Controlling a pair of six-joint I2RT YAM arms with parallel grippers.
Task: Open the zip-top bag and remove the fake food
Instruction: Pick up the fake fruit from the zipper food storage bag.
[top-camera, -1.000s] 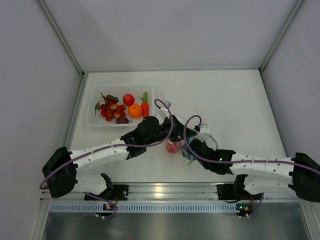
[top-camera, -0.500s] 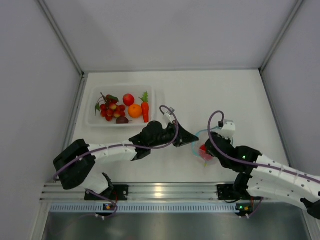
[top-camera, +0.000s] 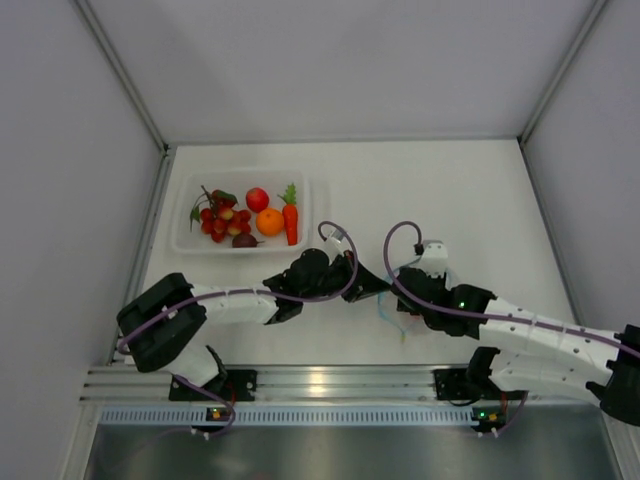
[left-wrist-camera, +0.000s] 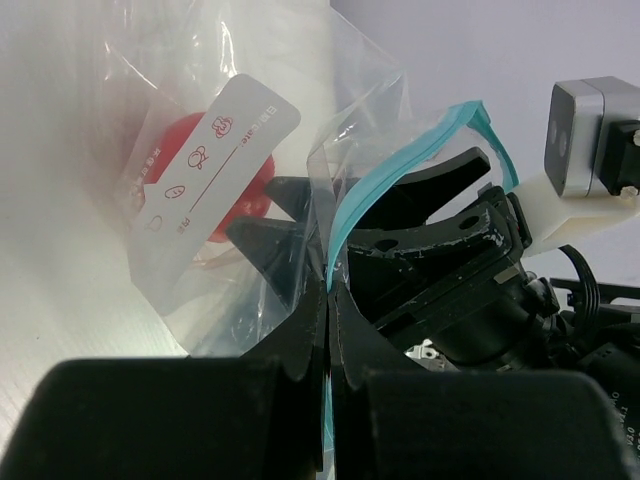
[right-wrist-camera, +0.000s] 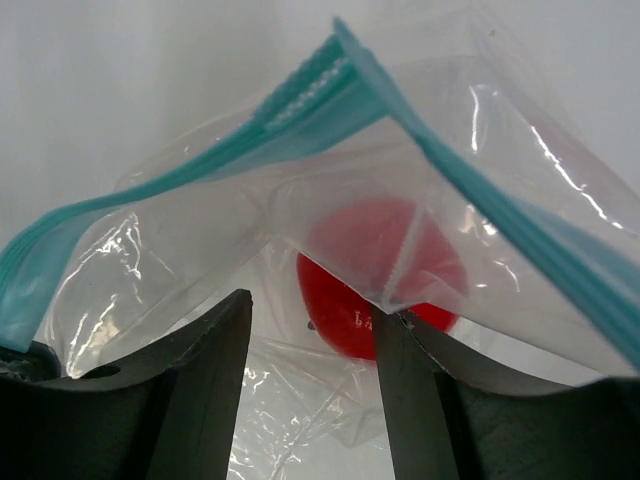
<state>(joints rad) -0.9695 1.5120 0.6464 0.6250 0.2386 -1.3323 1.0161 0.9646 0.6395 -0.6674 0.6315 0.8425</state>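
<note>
Centrally, the left arm's black two-finger pincer was pressed fully together on the edge of the small clear soft plastic zip-top bag, nipping the thin film just beside its teal-blue ribbed zip strip; the right arm's black pincer had its fingers apart, with the bag's crinkled film across the gap, and whether they touched the film could not be told; the bag was held between the two pincers, over the front middle of the white table; the two halves of the zip strip were parted, so the mouth gaped; inside sat a glossy red round toy fruit, smooth against the wrinkled plastic.

Only the left wrist view showed a white rounded label with printed symbols over that fruit; only the right wrist view showed the strip's fine ridges; only the overhead view showed a rigid clear rectangular tray well apart at the far left, holding a red berry cluster with a green leaf, a red ball-shaped fruit, an orange, a green-topped carrot and a small dark purple-brown piece.
</note>
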